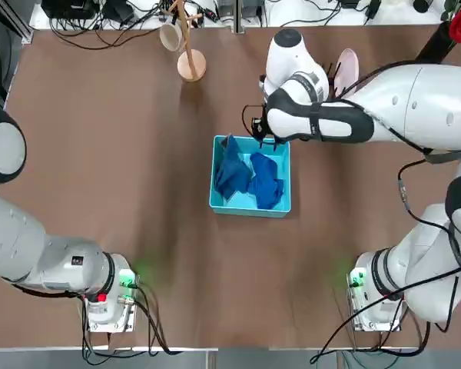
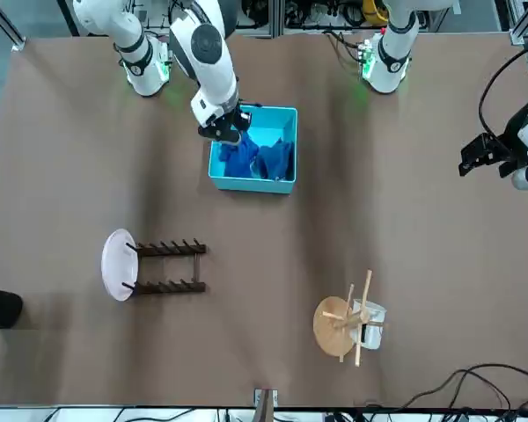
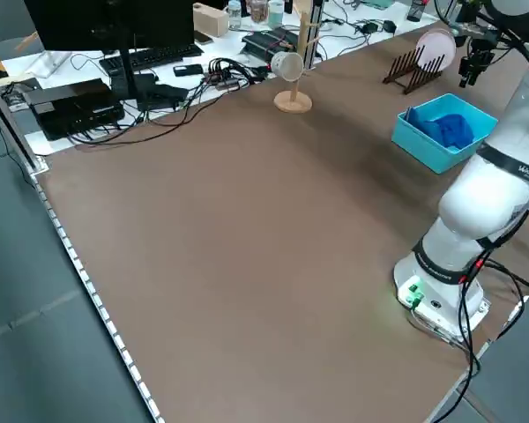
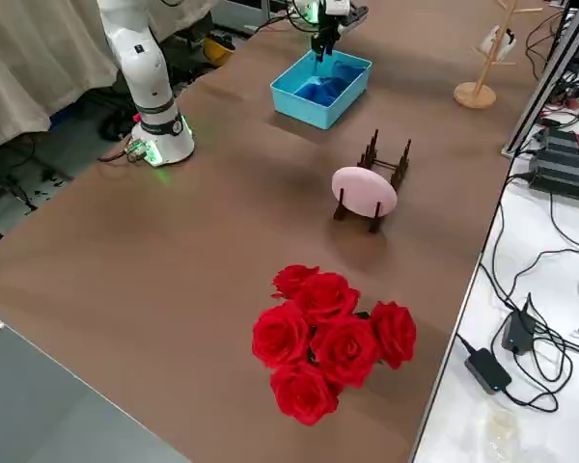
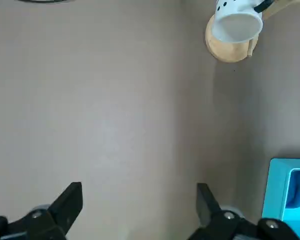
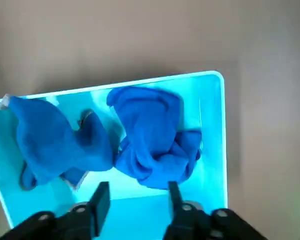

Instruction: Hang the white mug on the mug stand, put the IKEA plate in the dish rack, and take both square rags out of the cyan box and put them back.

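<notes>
- Top view: the right gripper (image 1: 266,137) is parked right over the edge of the cyan box (image 1: 250,203), and two blue rags (image 1: 232,171) are bunched up inside, just beside and below it. From that gripper, the white mug (image 1: 170,36) and the mug stand (image 1: 191,65) are found farther out and to the left; the plate (image 1: 346,71) is farther out and to the right. Can't tell the finger state from this one.
- Front view: the left gripper (image 2: 486,155) is held well apart from the box, off on the robot's left. Farther across the table from it, the mug is seen hung on the stand. Across from the right gripper, the plate is propped in the dark dish rack (image 2: 172,287).
- Left side view: the box is seen near the right gripper, rags still-life style in a heap; mug and stand are well apart from it.
- Right side view: the right gripper is seen over the box, with the racked plate well apart from it and some red roses (image 4: 330,338) even farther off.
- Left wrist view: the fingers are spread, nothing pinched. The mug, stand and part of the box are all beyond the fingertips.
- Right wrist view: fingers are spread here too, nothing pinched, and both crumpled rags lie just past the tips, side by side.
</notes>
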